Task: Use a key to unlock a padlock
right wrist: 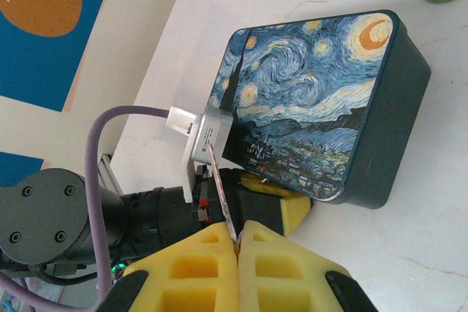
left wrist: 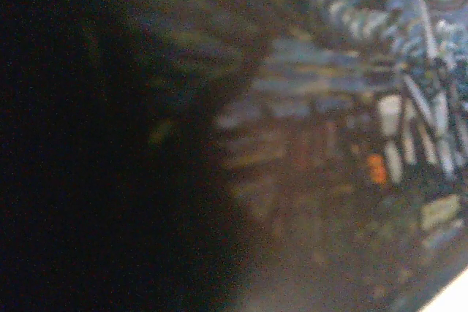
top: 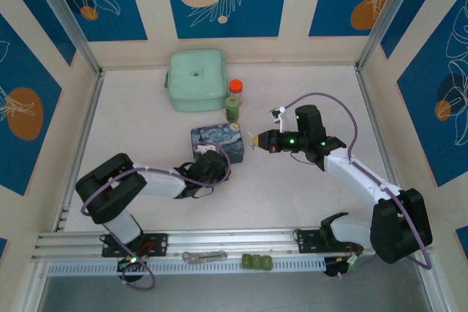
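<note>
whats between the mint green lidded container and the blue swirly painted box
Bare white tabletop, in the top view. The orange-capped green bottle stands right of that gap.

Blue swirly-painted box (top: 216, 137), mint container (top: 196, 80), yellow fingers (right wrist: 190, 268)

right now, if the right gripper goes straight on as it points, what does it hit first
The right gripper, shut on the key, would probably meet the left gripper first, by the blue box; depth unclear.
</note>
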Action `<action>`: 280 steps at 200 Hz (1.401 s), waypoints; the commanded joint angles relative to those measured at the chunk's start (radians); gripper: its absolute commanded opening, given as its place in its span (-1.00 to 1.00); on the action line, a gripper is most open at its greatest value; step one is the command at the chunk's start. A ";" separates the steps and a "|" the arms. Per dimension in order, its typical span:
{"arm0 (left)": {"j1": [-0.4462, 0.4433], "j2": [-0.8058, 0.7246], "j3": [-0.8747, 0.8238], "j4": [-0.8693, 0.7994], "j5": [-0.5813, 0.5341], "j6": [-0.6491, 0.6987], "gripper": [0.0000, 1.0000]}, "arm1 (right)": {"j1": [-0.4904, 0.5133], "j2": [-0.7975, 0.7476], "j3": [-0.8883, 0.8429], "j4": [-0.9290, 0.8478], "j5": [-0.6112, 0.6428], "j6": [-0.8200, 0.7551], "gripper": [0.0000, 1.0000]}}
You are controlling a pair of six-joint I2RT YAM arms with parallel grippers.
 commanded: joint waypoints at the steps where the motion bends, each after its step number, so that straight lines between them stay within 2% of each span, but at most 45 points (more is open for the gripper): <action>1: -0.008 0.017 0.000 0.034 0.045 -0.009 -0.92 | 0.009 -0.019 -0.029 -0.008 0.007 -0.005 -1.00; 10: -0.007 0.008 0.006 0.033 0.054 -0.009 -1.00 | 0.010 -0.019 -0.037 -0.009 0.007 0.000 -1.00; 60: -0.006 -0.039 0.043 0.060 0.101 -0.016 -1.00 | -0.004 -0.022 -0.088 0.004 -0.019 0.035 -1.00; 104: 0.020 -0.041 0.057 0.169 0.194 -0.084 -1.00 | -0.066 -0.025 -0.141 0.056 -0.131 0.089 -1.00; 147: 0.071 -0.020 0.057 0.331 0.306 -0.175 -1.00 | -0.115 -0.089 -0.220 0.107 -0.206 0.123 -1.00; 196: 0.100 -0.010 0.091 0.382 0.375 -0.229 -1.00 | -0.138 -0.139 -0.312 0.210 -0.315 0.188 -1.00; 246: 0.106 0.083 0.109 0.553 0.422 -0.346 -1.00 | -0.135 -0.051 -0.369 0.359 -0.373 0.248 -1.00; 280: 0.105 0.129 0.110 0.628 0.425 -0.392 -1.00 | -0.139 0.022 -0.361 0.396 -0.388 0.241 -1.00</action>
